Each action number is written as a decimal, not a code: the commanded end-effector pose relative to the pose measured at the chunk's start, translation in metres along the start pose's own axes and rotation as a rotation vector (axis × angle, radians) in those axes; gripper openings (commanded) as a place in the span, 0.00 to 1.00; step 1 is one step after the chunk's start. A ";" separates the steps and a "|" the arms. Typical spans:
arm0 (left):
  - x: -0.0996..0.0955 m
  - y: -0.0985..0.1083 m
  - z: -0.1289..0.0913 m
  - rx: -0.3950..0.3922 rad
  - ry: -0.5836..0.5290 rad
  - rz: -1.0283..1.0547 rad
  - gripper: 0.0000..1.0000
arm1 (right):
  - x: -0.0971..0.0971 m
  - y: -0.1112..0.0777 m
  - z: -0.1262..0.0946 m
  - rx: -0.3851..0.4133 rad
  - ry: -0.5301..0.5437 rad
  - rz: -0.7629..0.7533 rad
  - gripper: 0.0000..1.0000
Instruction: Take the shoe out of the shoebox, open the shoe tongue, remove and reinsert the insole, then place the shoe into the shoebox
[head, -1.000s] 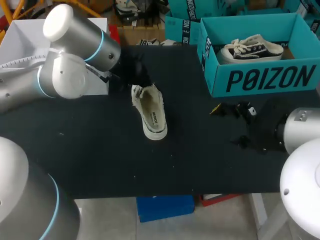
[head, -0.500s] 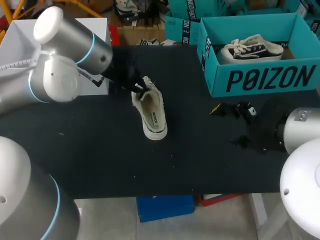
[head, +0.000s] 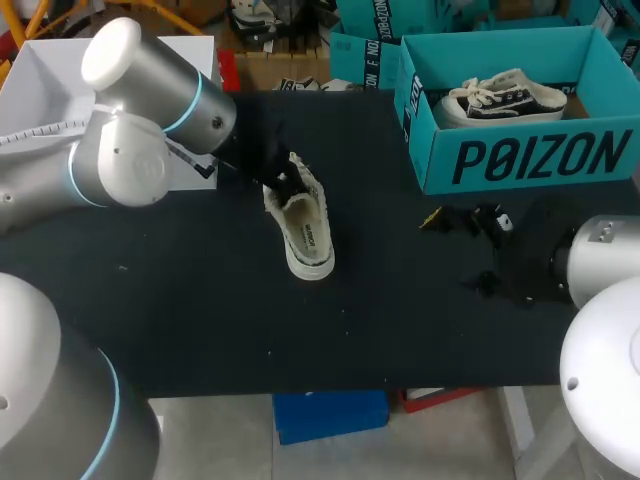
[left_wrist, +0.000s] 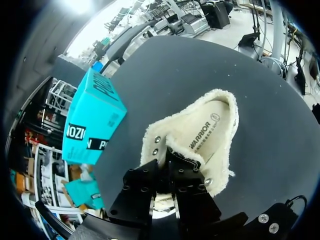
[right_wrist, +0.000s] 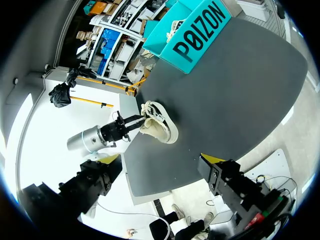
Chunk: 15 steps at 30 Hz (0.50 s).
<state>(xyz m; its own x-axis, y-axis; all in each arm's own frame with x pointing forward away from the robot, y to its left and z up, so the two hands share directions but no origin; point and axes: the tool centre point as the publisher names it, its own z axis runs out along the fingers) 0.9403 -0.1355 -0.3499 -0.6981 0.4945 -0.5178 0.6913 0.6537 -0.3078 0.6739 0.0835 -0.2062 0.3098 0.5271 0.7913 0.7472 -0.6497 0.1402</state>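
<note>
Left pincer (left_wrist: 167, 174) clamps the shoe tongue (left_wrist: 181, 153); shoebox (head: 520, 160) sits well apart.

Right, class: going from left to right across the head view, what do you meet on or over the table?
Left arm → white shoe → teal shoebox, with a second shoe lying inside it.

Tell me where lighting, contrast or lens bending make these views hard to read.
Head view: the black left tool blends into the black tabletop at the cream fleece-lined shoe. Left wrist view: shoe evenly lit, table edge bowed. Right wrist view: table edge bowed too.
</note>
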 end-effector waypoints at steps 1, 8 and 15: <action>0.003 0.002 0.005 0.000 0.005 -0.004 0.13 | -0.007 0.001 -0.006 0.036 0.014 0.013 1.00; 0.007 0.002 0.010 0.000 0.024 -0.006 0.11 | -0.007 0.001 -0.006 0.036 0.014 0.013 1.00; 0.002 0.000 -0.002 -0.007 0.018 0.005 0.14 | -0.007 0.001 -0.006 0.036 0.014 0.013 1.00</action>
<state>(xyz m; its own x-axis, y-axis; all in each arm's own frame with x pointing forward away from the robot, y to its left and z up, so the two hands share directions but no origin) 0.9409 -0.1369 -0.3551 -0.6986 0.5059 -0.5060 0.6935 0.6529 -0.3046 0.6739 0.0835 -0.2062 0.3099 0.5271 0.7913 0.7472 -0.6497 0.1402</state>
